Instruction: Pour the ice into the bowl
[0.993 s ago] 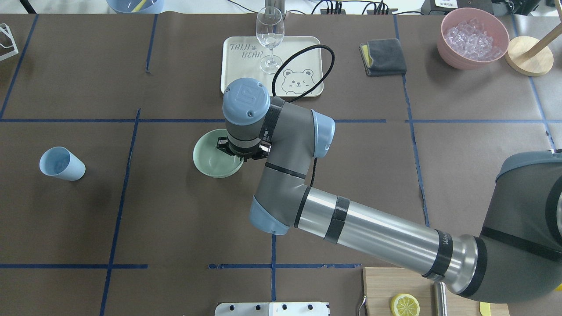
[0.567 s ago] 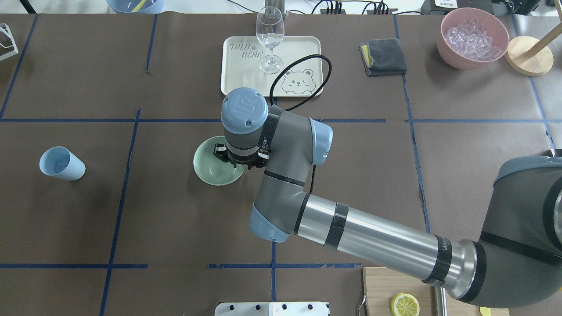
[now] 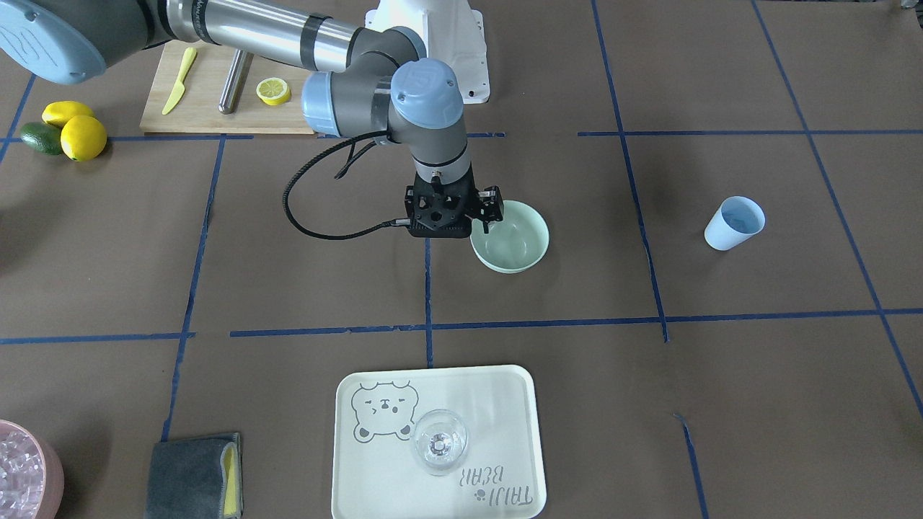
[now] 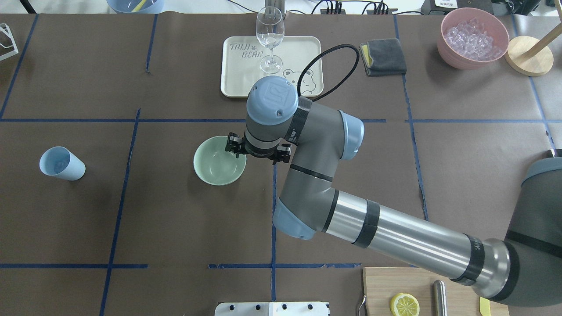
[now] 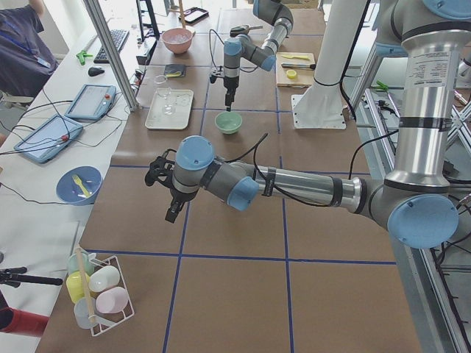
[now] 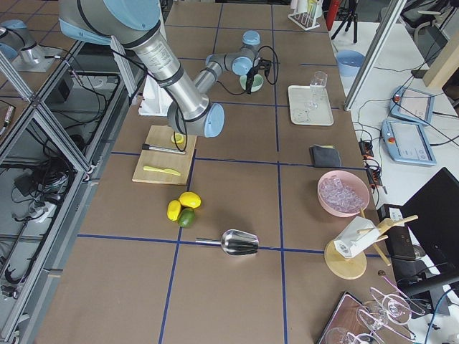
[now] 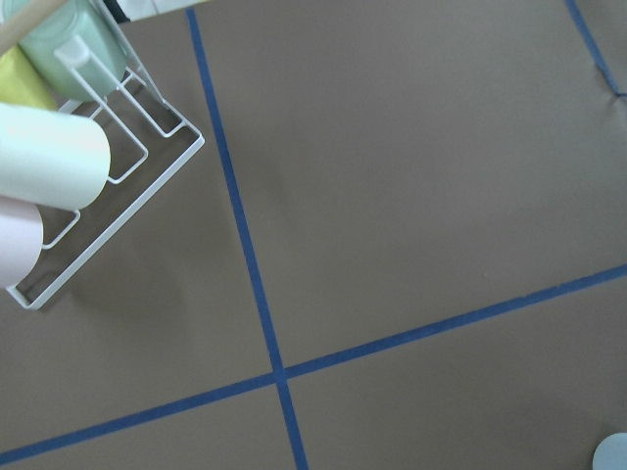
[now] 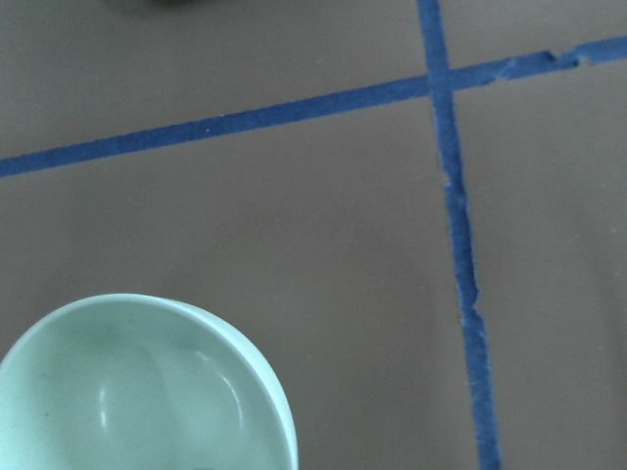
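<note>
The pale mint-green bowl point(image 4: 215, 169) point(image 3: 515, 245) stands upright on the brown table, and its inside looks bare in the right wrist view point(image 8: 127, 392). My right gripper point(image 3: 441, 229) points down beside the bowl's rim, on the robot's right of it. It is open. A light blue cup point(image 4: 61, 163) point(image 3: 734, 222) stands far to the left. The ice is in plain view in the pink bowl, and the cup looks empty. My left gripper point(image 5: 171, 212) hangs over the table near the cup's side, and it is open.
A cream tray point(image 4: 237, 83) with a wine glass point(image 4: 269, 35) lies behind the bowl. A grey cloth point(image 4: 383, 57) and a pink bowl of clear cubes point(image 4: 472, 37) sit at the back right. A cutting board with a lemon slice point(image 4: 405, 304) lies near the robot. A wire rack of cups point(image 7: 59, 166) is at the far left.
The bowl settled a little toward the robot. The right wrist then drew away from above the bowl to the robot's right, uncovering most of the bowl. The cup has not moved.
</note>
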Tool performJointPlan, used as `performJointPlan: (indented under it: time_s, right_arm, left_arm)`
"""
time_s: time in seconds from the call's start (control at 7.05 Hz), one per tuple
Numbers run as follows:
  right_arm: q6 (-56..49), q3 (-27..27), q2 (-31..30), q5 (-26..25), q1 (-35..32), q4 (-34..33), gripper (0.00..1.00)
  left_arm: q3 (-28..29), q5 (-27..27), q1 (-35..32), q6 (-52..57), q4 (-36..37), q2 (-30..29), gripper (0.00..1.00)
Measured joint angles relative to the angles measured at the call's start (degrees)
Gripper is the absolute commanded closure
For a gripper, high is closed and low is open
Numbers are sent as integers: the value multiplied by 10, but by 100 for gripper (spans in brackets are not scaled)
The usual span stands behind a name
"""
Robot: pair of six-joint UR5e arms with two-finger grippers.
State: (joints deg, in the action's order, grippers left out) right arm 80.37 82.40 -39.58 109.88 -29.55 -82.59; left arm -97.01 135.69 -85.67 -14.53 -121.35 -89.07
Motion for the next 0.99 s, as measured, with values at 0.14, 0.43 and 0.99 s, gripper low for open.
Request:
performJointPlan:
  time_s: [0.14, 0.43, 0.99]
  right_arm:
    - [-26, 62, -26, 7, -19, -59, 0]
    - [-132, 165, -92, 43, -77, -149, 0]
    - [-341, 256, -244, 107, -190, -165, 0]
  left_arm:
    - [-17, -22, 38, -98, -122, 45, 0]
    - [-86, -145, 160, -272, -292, 141, 0]
    - [-185, -490, 465, -530, -325, 240, 0]
